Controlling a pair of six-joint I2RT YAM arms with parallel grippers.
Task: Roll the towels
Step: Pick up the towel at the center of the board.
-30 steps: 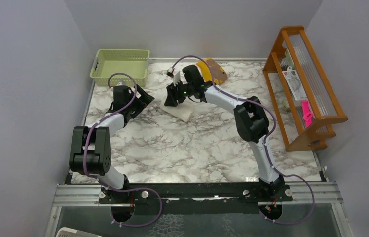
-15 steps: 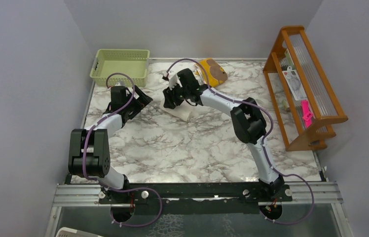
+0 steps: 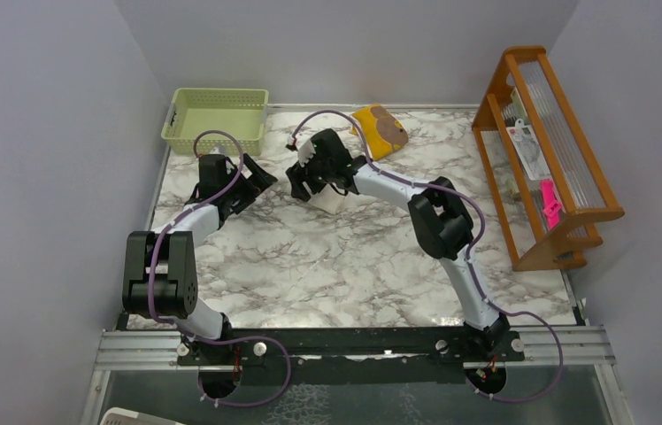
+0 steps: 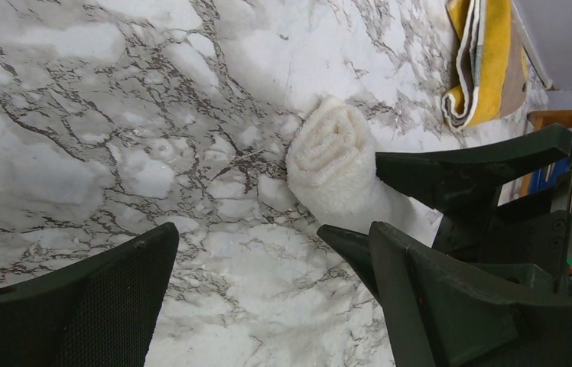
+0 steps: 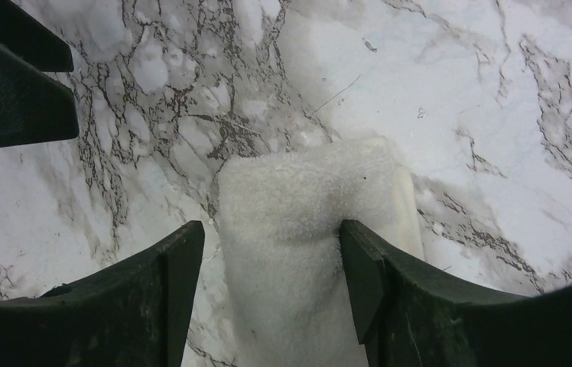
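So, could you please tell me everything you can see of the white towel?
The white towel is cream, fluffy terry cloth, rolled into a short, thick cylinder; the spiral of layers shows at its end in the left wrist view. It lies on its side on the marble table, far of centre, with what seems a flat tail of cloth unrolled beneath it. The right tool straddles it: one finger dents its side, the other seems just clear. Nothing else touches it.
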